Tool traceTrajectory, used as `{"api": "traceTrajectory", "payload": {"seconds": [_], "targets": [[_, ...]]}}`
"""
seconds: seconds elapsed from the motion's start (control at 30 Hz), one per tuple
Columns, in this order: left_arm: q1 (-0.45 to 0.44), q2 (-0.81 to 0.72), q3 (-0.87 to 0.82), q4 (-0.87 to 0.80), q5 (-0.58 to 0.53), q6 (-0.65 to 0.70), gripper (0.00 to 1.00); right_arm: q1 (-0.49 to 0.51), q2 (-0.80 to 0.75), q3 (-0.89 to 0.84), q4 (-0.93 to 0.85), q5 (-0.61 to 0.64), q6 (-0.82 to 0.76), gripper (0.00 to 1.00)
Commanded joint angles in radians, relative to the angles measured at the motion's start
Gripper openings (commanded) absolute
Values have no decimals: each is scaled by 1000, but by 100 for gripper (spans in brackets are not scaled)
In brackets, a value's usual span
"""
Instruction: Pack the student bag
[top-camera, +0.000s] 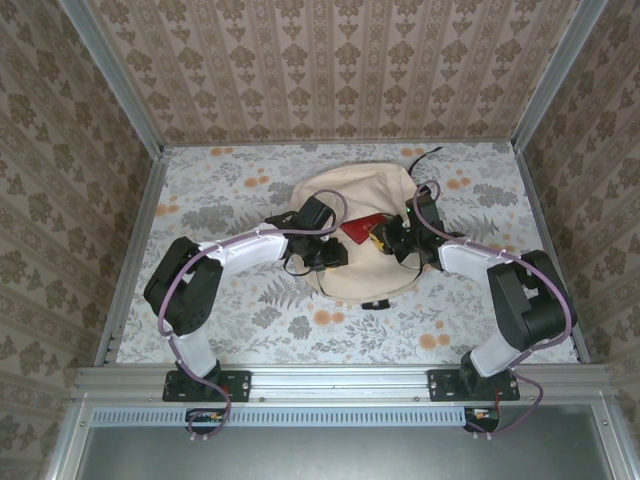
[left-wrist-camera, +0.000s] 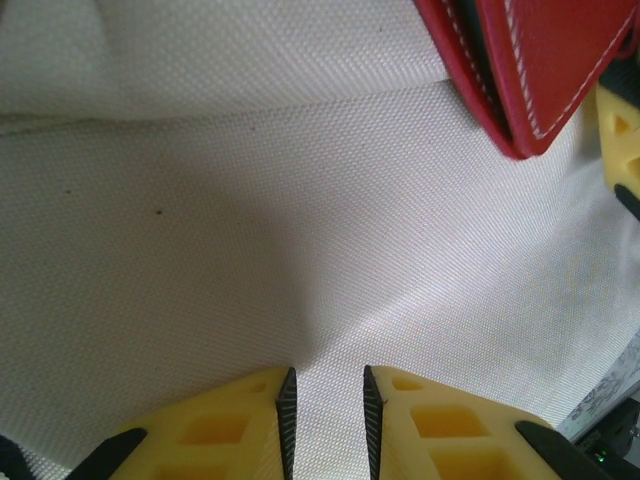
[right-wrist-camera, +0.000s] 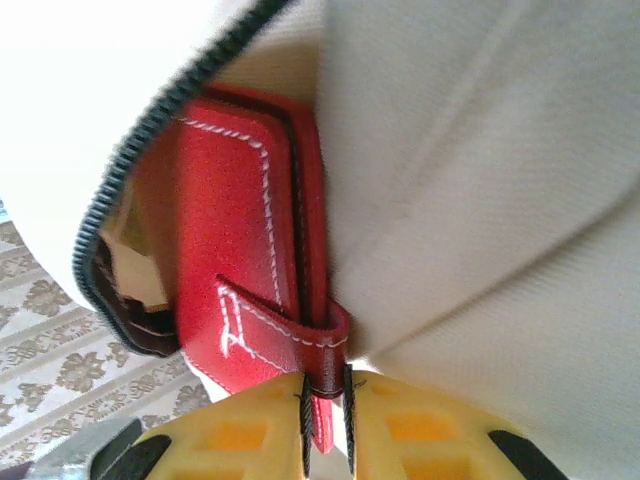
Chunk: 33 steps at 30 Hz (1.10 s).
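Note:
The student bag (top-camera: 352, 198) is a cream fabric backpack lying flat in the middle of the table. A red leather wallet (top-camera: 358, 230) sits at its opening, between my two grippers. My right gripper (right-wrist-camera: 325, 375) is shut on the wallet's (right-wrist-camera: 235, 230) strap tab, and the wallet's far end lies inside the bag's dark zipper (right-wrist-camera: 130, 170) opening. My left gripper (left-wrist-camera: 325, 372) rests on the bag's cream fabric (left-wrist-camera: 250, 200), its jaws a narrow gap apart with nothing pinched between them. The wallet's corner (left-wrist-camera: 540, 60) shows at the upper right there.
The floral tabletop (top-camera: 250, 320) surrounds the bag. Patterned walls and metal frame posts (top-camera: 135, 240) close in the left, right and back. A black strap (top-camera: 425, 155) trails from the bag's far right. Both arms (top-camera: 240, 250) reach in over the bag's near half.

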Motion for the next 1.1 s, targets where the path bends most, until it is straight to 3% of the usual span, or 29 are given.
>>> {"api": "traceTrajectory", "payload": {"seconds": [0.0,0.53,0.8,0.93,1.07], "targets": [[1,5,-9,-8,0,7,26,11,27,47,79,30,47,19],[-3,9,-27,3,0,-5,21,86,155,123,167,15,100,10],[-3,-3,-23,8,9,-20,19,94,184,157,211,41,47,4],[15,-60,-18,-2,23,-16,23,95,122,119,140,42,-16,8],[53,-149,-27,-25,5,12,34,98,25,79,11,39,-116,19]]}}
